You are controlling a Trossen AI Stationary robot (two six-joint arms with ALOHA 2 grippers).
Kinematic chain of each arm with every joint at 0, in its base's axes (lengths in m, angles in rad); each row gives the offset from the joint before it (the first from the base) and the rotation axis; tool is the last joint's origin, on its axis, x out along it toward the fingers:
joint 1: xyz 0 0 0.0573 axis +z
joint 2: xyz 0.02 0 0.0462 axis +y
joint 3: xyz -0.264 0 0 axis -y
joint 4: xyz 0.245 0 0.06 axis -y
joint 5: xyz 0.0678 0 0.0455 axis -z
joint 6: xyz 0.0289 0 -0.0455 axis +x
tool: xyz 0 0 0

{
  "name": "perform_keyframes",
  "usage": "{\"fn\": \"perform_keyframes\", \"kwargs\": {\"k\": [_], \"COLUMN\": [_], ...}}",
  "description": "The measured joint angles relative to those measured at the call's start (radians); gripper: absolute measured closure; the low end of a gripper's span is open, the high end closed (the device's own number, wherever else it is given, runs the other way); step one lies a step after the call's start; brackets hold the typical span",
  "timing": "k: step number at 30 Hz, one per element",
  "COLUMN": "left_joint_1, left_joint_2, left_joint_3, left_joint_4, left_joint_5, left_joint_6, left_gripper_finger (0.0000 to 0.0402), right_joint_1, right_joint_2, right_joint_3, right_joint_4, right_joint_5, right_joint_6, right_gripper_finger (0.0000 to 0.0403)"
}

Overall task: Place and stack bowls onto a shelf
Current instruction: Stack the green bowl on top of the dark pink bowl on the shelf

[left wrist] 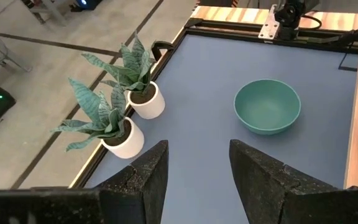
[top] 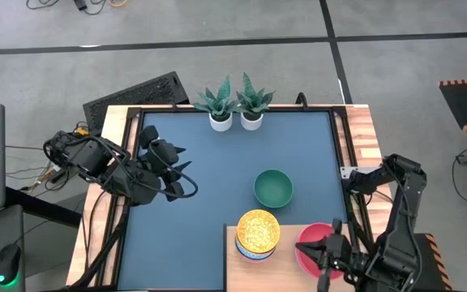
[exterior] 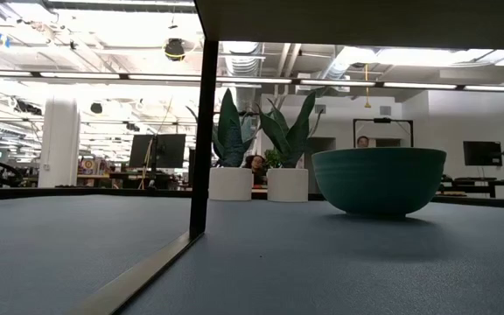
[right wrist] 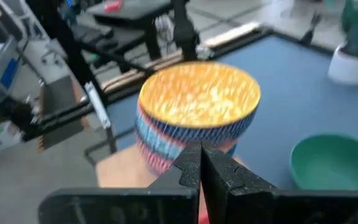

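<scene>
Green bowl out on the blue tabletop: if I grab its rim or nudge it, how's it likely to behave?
The green bowl looks rigid, so a rim pinch should probably hold. Its glossy surface may be slippery. In the low view it sits on a narrow base under rounded sides, so a high push would likely rock it; a low push should slide it.

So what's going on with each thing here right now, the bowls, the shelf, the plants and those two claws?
Green bowl: upright, empty, alone on the blue table.
Yellow bowl: on top of a stack of patterned bowls on the shelf.
Pink bowl: on the shelf, under the right gripper.
Plant pots: upright at the table's far edge.
Left gripper: open, holding nothing.
Right gripper: shut, at the pink bowl.
</scene>
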Motion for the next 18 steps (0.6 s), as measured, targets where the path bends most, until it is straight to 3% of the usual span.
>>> {"fn": "perform_keyframes", "kwargs": {"k": [7,18], "left_joint_1": [0.000,0.000], "left_joint_2": [0.000,0.000], "left_joint_3": [0.000,0.000], "left_joint_4": [0.000,0.000], "left_joint_5": [-0.001,-0.003], "left_joint_6": [-0.016,-0.037], "left_gripper_finger": [0.0244,0.0244], "right_joint_1": [-0.037,-0.105], "right_joint_2": [0.000,0.002], "right_joint_3": [-0.004,-0.004], "right_joint_4": [-0.001,-0.025], "right_joint_5": [0.098,0.151], "right_joint_6": [-0.099,-0.241], "right_gripper_finger": [0.0377,0.0374]}}
